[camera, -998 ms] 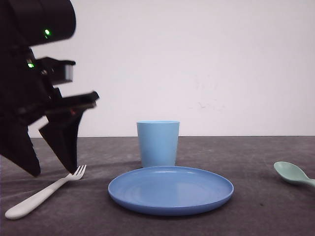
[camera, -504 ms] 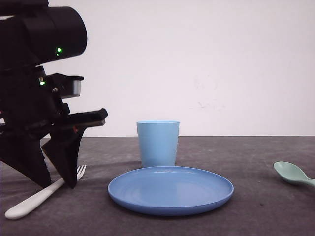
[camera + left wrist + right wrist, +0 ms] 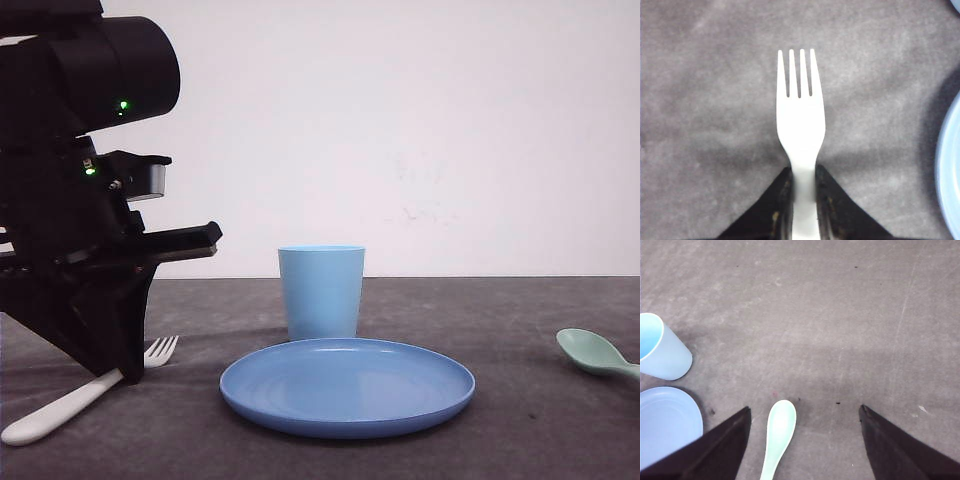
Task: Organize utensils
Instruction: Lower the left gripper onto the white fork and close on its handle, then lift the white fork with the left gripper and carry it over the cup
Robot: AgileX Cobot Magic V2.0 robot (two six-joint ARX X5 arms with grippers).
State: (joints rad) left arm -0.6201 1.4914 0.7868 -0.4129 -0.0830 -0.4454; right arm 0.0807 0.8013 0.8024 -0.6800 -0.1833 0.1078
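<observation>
The white fork [image 3: 60,410] lies on the dark table [image 3: 520,430] at the front left, tines toward the cup. My left gripper [image 3: 112,368] is down over it and shut on the fork's neck. In the left wrist view both black fingers [image 3: 782,205] press the neck of the fork [image 3: 801,115] just behind its head. The mint-green spoon [image 3: 595,353] rests at the far right. In the right wrist view the spoon [image 3: 779,435] lies between the wide-apart fingers of my open right gripper [image 3: 805,409], touching neither.
A light blue cup [image 3: 320,292] stands upright at the centre, with a blue round plate [image 3: 346,385] just in front of it. The cup [image 3: 660,347] and plate [image 3: 665,420] also appear beside the spoon in the right wrist view. A white wall closes off the back.
My left gripper has come down over the fork and closed on its neck; the fork has shifted slightly. Cup, plate and spoon have not moved.
</observation>
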